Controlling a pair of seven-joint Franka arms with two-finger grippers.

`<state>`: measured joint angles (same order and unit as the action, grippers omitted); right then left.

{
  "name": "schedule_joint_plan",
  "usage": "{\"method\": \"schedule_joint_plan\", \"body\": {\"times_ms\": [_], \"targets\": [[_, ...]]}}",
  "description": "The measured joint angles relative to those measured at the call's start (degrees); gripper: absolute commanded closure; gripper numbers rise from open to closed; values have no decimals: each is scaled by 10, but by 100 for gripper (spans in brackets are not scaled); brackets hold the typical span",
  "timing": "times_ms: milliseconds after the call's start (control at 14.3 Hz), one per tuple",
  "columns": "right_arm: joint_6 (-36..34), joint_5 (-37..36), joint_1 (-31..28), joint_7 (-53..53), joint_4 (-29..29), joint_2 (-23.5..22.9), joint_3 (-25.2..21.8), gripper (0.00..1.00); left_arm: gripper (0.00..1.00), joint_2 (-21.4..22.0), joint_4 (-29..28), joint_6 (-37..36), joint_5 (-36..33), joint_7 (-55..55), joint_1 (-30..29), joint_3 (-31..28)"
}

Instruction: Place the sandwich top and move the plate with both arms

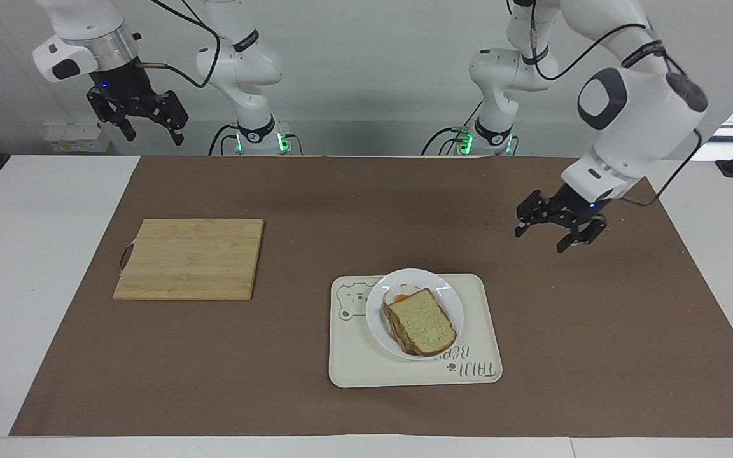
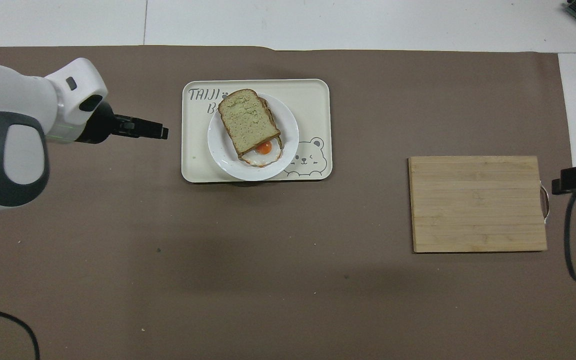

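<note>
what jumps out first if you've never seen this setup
The sandwich top lies askew on a fried egg, on the plate in the bear tray. The open left gripper hangs over the brown mat toward its own end; the open right gripper waits high.

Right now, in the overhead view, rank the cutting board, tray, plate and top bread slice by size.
1. Tray and cutting board: too alike in area to rank.
2. Plate, clearly smaller.
3. Top bread slice, smallest.
</note>
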<state>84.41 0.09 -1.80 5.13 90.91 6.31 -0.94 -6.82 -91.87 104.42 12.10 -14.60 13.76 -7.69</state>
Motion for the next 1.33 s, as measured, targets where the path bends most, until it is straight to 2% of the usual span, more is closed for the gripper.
{"method": "schedule_joint_plan", "body": {"times_ms": [209,419,768,1327], "targets": [[0,0,6,0,0,0,2,0,0,7,76,-97,-84,0,0,-12],[0,0,43,1,0,0,-21,0,0,23,117,-157,-94,0,-14,-26],[24,0,46,-5,0,-1,-29,0,0,82,121,-199,-95,-1,-25,-28],[28,0,46,-9,0,-1,-31,0,0,75,119,-224,-95,51,-27,-32]]}}
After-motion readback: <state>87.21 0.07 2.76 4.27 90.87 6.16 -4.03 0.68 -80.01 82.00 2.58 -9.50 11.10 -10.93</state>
